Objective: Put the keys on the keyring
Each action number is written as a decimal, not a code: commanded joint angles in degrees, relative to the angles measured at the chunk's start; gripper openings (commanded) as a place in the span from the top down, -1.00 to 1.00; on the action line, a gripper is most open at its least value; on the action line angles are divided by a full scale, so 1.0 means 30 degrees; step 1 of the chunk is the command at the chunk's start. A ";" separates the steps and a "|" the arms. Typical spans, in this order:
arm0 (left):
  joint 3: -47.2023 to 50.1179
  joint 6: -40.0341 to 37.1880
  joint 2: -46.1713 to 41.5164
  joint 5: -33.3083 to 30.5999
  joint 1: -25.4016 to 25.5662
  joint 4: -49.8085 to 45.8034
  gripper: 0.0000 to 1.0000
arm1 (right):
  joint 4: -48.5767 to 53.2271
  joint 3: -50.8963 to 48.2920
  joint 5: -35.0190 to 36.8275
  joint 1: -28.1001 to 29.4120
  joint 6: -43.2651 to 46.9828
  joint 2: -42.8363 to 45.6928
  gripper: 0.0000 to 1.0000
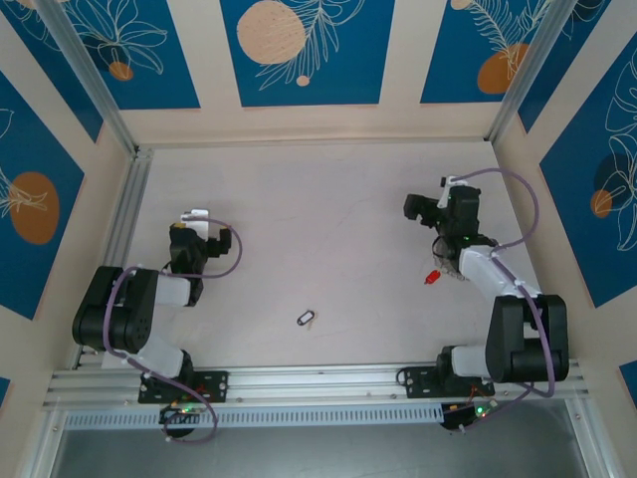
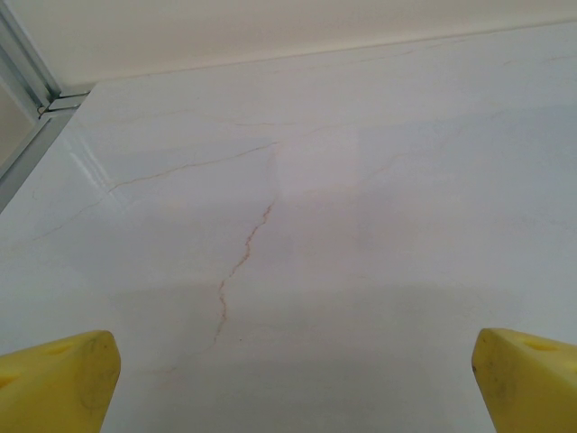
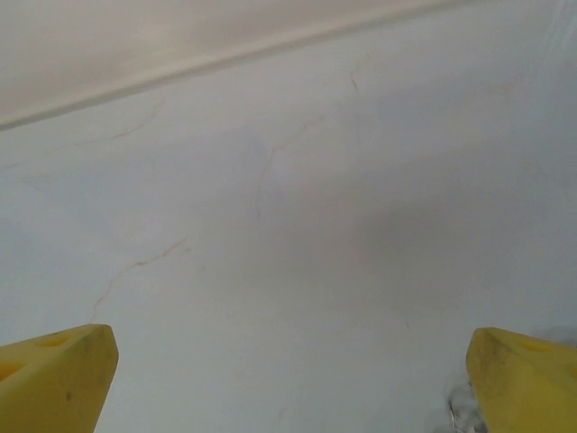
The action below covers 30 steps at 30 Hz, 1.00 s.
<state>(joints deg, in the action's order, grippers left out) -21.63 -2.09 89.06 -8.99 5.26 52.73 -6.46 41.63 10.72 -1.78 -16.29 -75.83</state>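
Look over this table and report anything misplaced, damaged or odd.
Nothing spilled or broken. A clear glass dish lies partly under the right arm, apart from the small ring at the middle of the table. Thin reddish lines on it may be veining or cracks; unclear.

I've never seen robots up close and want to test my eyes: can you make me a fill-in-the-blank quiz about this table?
The glass dish lies beside the ___ arm.
Beside the glass dish sits one ___ piece.
In the overhead view, the keyring lies to the dish's ___.
The left arm's fingers and the right arm's fingers are both coloured ___.
Missing words: right, red, left, yellow.
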 commanded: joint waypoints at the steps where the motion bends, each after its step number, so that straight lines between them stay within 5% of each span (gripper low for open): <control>1: 0.0119 -0.0108 0.0139 0.0215 -0.0057 0.0411 -1.00 | 0.5575 0.0457 -0.3190 -0.2049 -0.2164 -0.0119 -0.99; 5: 0.0055 -0.0018 -0.0010 -0.0286 -0.0010 0.0289 -1.00 | 0.8389 0.1311 -0.4835 -0.3281 -0.2041 -0.0733 -0.99; 8: -0.1137 0.0401 -0.1794 -0.1550 0.0004 -0.3466 -1.00 | 0.9685 0.2284 -0.5548 -0.3427 -0.1616 -0.1968 -0.99; 12: -0.1175 -0.0017 -0.3559 -0.2013 0.0414 -0.4726 -1.00 | 1.0761 0.3395 -0.6032 -0.3467 -0.1001 -0.3760 -0.99; 18: -0.3283 0.1205 -0.8894 -0.2987 0.3899 -1.0865 -1.00 | 1.2619 0.5058 -0.4983 -0.3591 0.0221 -0.5654 -0.98; 21: -0.4852 0.3489 -0.9750 -0.0052 0.5675 -1.3582 -1.00 | 1.2838 0.5109 -0.4576 -0.3774 0.0383 -0.5623 -0.98; 25: -0.4956 0.5652 -1.0298 0.3569 0.7236 -1.3366 -1.00 | 1.3387 0.5754 -0.4511 -0.3801 0.0751 -0.6527 -0.99; 30: -0.4854 0.6547 -1.0766 0.6723 0.7579 -1.3321 -1.00 | 1.3712 0.6694 -0.4658 -0.3738 0.1088 -0.7572 -0.98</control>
<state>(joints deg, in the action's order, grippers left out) -36.27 13.58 57.93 2.66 27.57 14.46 31.90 59.44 -2.83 -12.84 -14.74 -97.06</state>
